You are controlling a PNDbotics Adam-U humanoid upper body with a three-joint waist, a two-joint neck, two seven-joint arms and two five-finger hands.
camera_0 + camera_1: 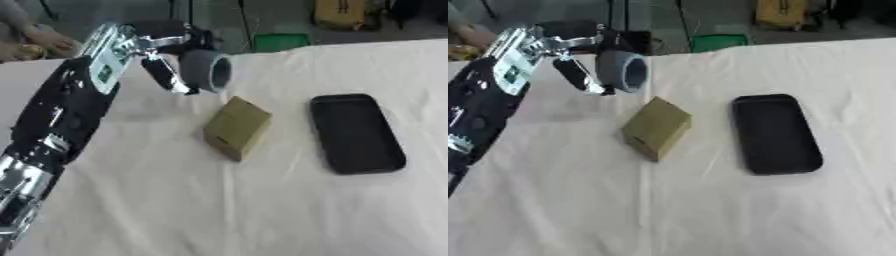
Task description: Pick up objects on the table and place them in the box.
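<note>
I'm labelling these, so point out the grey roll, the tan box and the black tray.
grey roll [210, 70], left eye view, outer wall.
tan box [241, 122], left eye view, top face.
black tray [385, 162], left eye view, near rim.

White cloth [262, 210] covers the table, creased, seam line running down near the middle. Beyond the far edge: green bin-like thing [281, 41] on the floor, yellow case-like object [339, 13] at top right, dark cables [248, 25] hanging down over grey floor. Blurry brownish shape [26, 45] at far left edge.
</note>
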